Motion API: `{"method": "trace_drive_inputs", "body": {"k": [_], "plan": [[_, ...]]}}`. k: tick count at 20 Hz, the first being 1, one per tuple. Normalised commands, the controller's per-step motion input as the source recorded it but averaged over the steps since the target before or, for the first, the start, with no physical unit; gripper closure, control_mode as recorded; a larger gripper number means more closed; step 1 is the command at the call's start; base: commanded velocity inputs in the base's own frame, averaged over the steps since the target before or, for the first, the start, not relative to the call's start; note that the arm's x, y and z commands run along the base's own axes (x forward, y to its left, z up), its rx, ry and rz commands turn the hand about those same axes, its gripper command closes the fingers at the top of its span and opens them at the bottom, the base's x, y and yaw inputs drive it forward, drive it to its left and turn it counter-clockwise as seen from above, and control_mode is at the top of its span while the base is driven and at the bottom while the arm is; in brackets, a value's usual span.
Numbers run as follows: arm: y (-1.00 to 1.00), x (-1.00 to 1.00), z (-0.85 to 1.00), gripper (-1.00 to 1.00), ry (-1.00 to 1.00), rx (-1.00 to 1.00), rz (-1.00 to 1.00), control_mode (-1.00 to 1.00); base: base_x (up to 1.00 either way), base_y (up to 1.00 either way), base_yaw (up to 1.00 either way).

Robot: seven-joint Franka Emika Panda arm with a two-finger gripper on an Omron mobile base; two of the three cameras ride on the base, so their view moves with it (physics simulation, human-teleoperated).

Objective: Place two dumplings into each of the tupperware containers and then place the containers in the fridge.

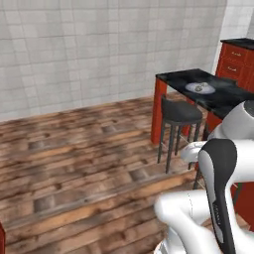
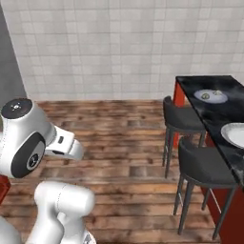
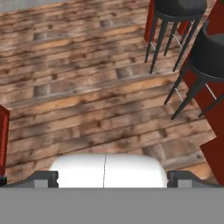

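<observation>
Small tan dumplings (image 2: 205,96) lie on a round pale plate (image 2: 211,100) at the far end of the black counter (image 2: 224,116); the left base view shows that plate (image 1: 207,91) with a dumpling (image 1: 199,88) on it. My gripper (image 3: 113,178) points down at the wooden floor, well short of the counter. It is open, its fingertips (image 3: 43,178) set wide apart with nothing between them. The tupperware containers and the fridge are out of view.
Two dark stools (image 2: 177,116) (image 2: 202,167) stand in front of the red-legged counter, also close on the right in the hand view as stools (image 3: 177,8). Another round pale dish (image 2: 233,135) sits on the counter's near part. Red cabinets (image 1: 237,62) stand behind. Open wooden floor (image 1: 74,163) stretches left.
</observation>
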Motion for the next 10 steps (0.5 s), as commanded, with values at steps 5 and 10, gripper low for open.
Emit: {"method": "trace_drive_inputs", "body": {"k": [5, 10], "plan": [[0.0, 0.0, 0.0, -1.0, 0.0, 0.0, 0.0, 1.0, 0.66, 0.4, -0.63], [0.0, 0.0, 0.0, -1.0, 0.0, 0.0, 0.0, 1.0, 0.57, 0.64, -0.73]]}}
